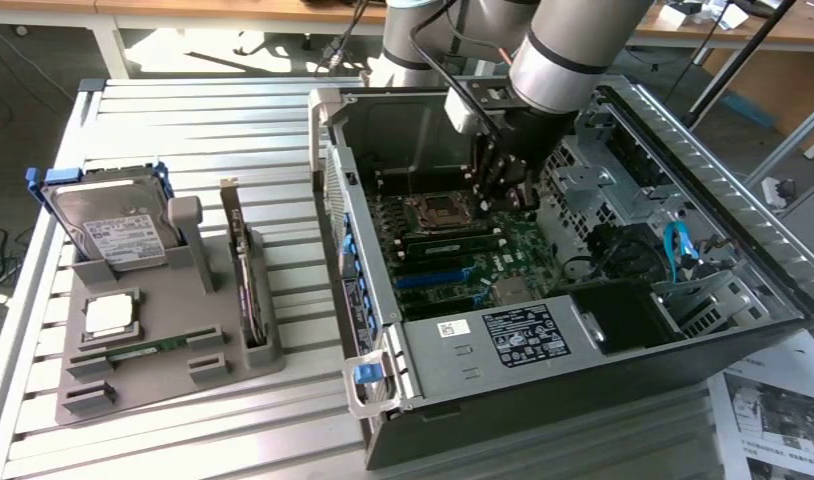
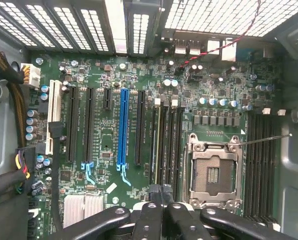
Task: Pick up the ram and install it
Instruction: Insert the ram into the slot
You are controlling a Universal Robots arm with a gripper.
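Note:
My gripper (image 1: 491, 203) is down inside the open computer case (image 1: 727, 180), just above the motherboard (image 2: 109, 125). In the wrist view its fingertips (image 2: 160, 191) are pressed together, shut, with nothing visible between them. They hover over the near end of the memory slots (image 2: 165, 145) beside the empty processor socket (image 2: 212, 172). A thin green ram stick (image 1: 447, 243) appears to stand in one of those slots. Another narrow green stick (image 1: 147, 351) lies in the grey holder tray (image 1: 234, 365) at the exterior view's left.
The grey tray also carries a hard drive (image 1: 111, 228), a square silver processor (image 1: 110, 314) and a dark expansion card (image 1: 251, 290) standing on edge. Case walls, drive cage and cables (image 1: 674, 250) crowd the arm. A blue card slot (image 2: 122, 127) lies beside the memory slots.

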